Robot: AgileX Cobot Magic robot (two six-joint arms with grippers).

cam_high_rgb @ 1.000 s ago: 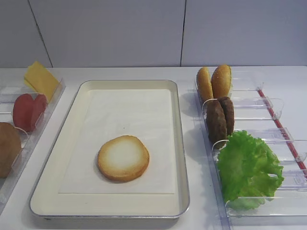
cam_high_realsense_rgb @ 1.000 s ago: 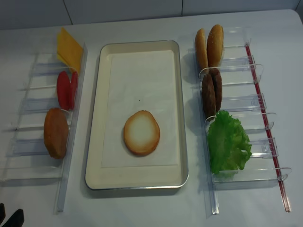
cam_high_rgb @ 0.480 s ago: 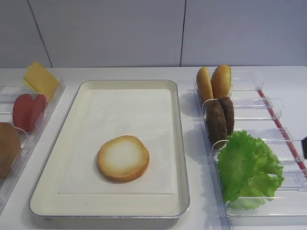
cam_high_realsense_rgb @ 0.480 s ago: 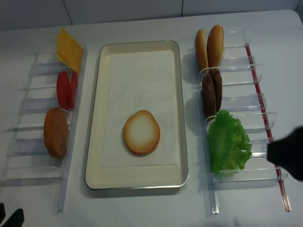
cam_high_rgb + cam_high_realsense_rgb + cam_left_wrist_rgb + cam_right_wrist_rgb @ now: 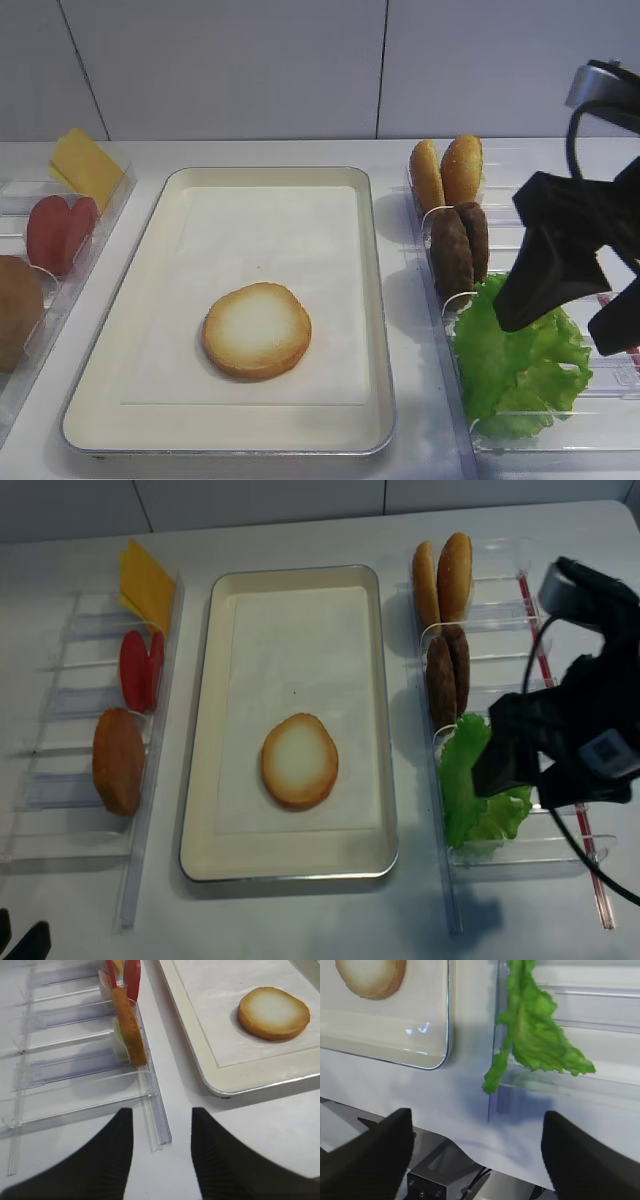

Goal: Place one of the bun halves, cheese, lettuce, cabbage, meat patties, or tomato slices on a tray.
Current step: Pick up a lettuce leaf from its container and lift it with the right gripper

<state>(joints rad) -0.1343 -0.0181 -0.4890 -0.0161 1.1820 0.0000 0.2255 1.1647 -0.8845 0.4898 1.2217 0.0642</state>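
Both fingers of the right tool (image 5: 560,315) stand spread apart above the lettuce (image 5: 520,365), grasping nothing.

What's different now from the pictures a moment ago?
The right claw has swung in from the right side and now hangs open over the frilly green lettuce in its clear plastic rack. It has not grabbed anything. The toasted bun half on the cream tray, the patties and the tomato slices have not moved.
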